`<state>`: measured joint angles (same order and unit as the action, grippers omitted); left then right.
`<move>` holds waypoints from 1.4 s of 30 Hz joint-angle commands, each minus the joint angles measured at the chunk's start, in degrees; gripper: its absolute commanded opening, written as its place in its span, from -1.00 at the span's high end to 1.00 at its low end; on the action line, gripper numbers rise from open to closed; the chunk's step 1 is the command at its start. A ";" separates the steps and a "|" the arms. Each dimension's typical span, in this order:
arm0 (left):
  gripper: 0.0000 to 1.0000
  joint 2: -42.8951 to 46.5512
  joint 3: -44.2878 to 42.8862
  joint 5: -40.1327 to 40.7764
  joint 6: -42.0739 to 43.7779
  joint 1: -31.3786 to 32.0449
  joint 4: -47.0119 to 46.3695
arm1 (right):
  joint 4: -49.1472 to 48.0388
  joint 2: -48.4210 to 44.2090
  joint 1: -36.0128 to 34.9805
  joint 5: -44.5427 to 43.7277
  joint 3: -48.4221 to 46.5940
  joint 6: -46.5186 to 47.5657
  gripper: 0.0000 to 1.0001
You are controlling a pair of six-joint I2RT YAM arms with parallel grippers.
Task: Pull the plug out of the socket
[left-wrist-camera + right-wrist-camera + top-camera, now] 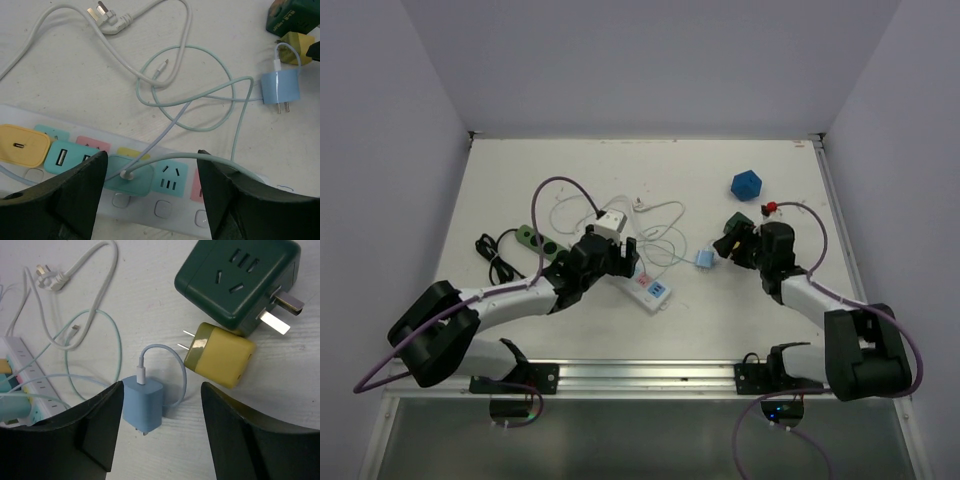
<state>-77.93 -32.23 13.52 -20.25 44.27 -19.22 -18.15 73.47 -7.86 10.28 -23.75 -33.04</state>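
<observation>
White tabletop enclosed by pale walls. At centre, a white multi-socket power strip lies among looped white and mint cables. A teal square plug sits in it, between the widely spread left gripper. The right gripper, equally wide, frames a loose light-blue charger, just beside a yellow charger and a dark green cube adapter.

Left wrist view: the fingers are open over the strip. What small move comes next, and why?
Probably lower the left gripper slightly and shut its fingers on the teal plug. It sits in the power strip, between the open fingers, not yet gripped.
</observation>
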 commanded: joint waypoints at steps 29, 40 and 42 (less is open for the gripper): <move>-0.77 27.30 1.91 6.50 -7.25 -2.35 28.26 | 12.26 -15.04 -30.70 10.37 -16.24 19.06 -0.10; -0.84 40.04 2.60 23.58 -15.08 -2.52 36.81 | 16.12 6.14 -42.94 3.89 -28.89 23.45 -0.19; -0.86 41.97 4.36 23.13 -15.17 -2.52 36.18 | 17.88 11.22 -43.12 1.68 -31.78 23.63 -0.18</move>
<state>-38.59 -29.91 33.30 -32.71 42.02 16.56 -1.48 79.92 -50.74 15.33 -50.28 -11.07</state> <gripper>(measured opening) 0.922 0.593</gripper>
